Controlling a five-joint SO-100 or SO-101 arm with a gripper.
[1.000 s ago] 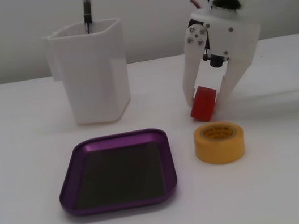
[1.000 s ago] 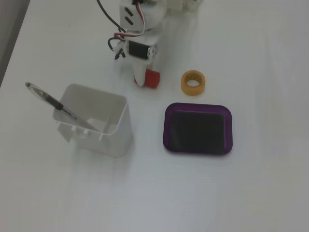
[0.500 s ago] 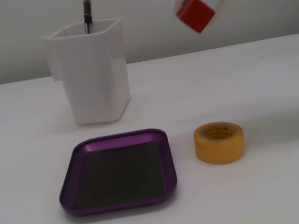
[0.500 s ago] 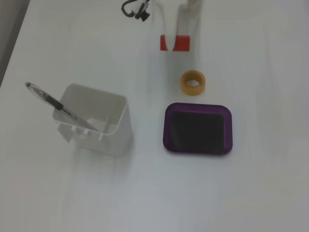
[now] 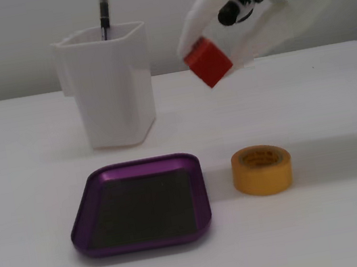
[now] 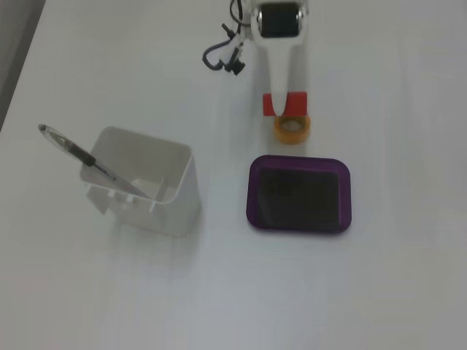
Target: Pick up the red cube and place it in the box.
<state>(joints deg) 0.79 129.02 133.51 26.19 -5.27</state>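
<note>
Table (image 5: pixel 356 213) plain white, fingers (image 5: pixel 200 37) holding red cube (image 5: pixel 208 61) aloft.

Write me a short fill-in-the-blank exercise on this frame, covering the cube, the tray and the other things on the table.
1. The red cube is held in the claw, lifted ____ the table.
2. The purple box holds ____.
3. The roll of tape beside the box is ____ in colour.
4. The white cup holds a ____.

Missing words: above; nothing; yellow; pen
</note>
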